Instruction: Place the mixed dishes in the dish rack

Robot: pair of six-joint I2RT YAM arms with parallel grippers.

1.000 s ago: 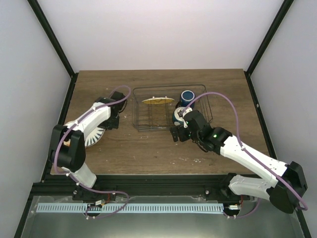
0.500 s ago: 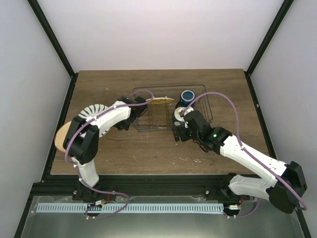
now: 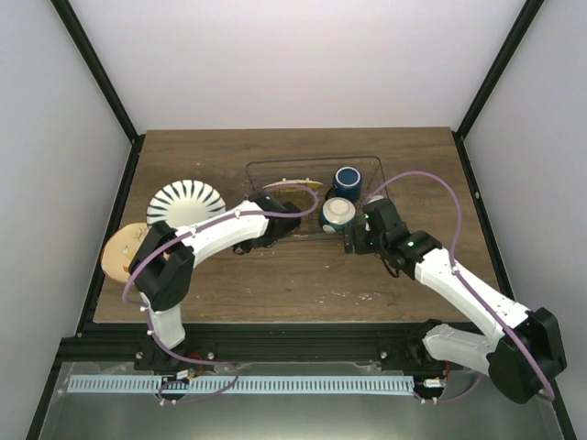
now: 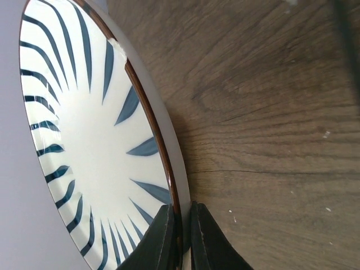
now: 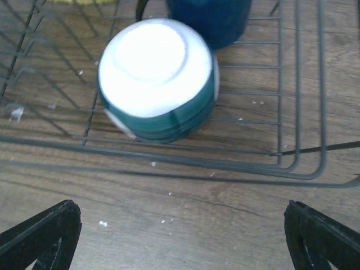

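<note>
Rack (image 3: 312, 161) held yellow plate (image 3: 292, 186), bowl (image 5: 152, 67) and cup (image 3: 347, 178). My left gripper (image 4: 181, 207) clamped the striped plate (image 4: 73, 140); right gripper (image 5: 180, 225) gaped empty; tan plate (image 3: 119, 252) lay unloaded.

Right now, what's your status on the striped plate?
Left gripper shut on striped plate rim, left of dish rack. Right gripper open, outside rack's near wall. Yellow plate, bowl, blue cup in rack.

Reaches the left arm (image 3: 220, 231) forward and bends it toward the middle, and pinches the left gripper (image 4: 181, 208), jaws almost together, on the rim of the striped plate (image 4: 84, 140). Stretches the right arm (image 3: 454, 284) forward and inward, with the right gripper (image 5: 180, 239) spread wide.
</note>
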